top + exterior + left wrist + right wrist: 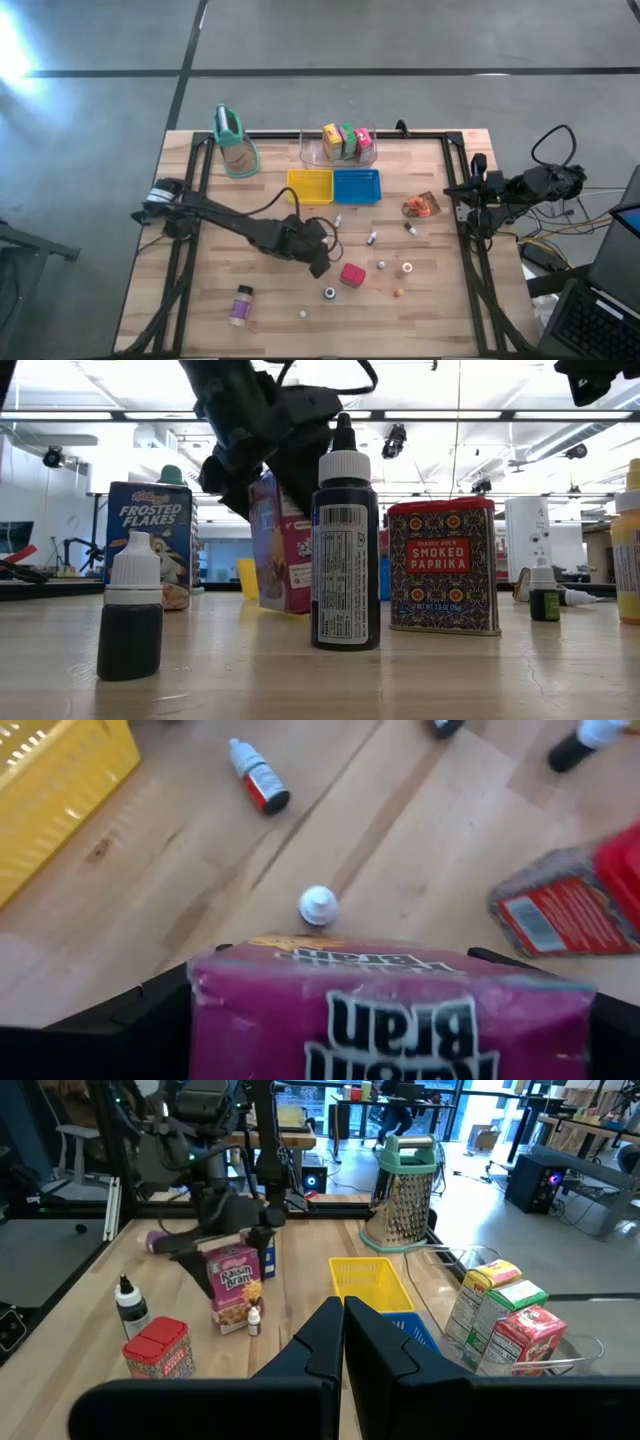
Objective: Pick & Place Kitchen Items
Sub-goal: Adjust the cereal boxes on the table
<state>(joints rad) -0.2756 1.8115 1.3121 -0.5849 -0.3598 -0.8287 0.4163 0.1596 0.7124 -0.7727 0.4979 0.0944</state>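
Note:
A pink-purple Raisin Bran carton [390, 1010] stands on its bottom on the wooden table, just left of the table's middle [234, 1285]. My left gripper [322, 262] slants down over it, open, with one dark finger on each side of the carton. A red paprika tin [352, 275] stands right beside them. My right gripper [343, 1330] is shut and holds nothing, parked high over the table's right edge [478, 190]. Three more cartons, yellow, green and pink [346, 142], stand in the clear bin at the far edge. An orange pouch [422, 206] lies toward the right. My left gripper has its fingers [150, 1010] along the carton's two narrow sides [205, 1005], coming from above at a slant from the table's left. The carton fills the gap between them, and I cannot tell whether they touch it. The carton's bottom rests on the table.
A yellow tray [310, 185] and a blue tray [357, 185] sit side by side before the clear bin. A tan grater with a teal top [235, 140] stands far left. Small dropper bottles [372, 238] and caps are scattered right of the gripper. A purple jar [241, 303] lies near left.

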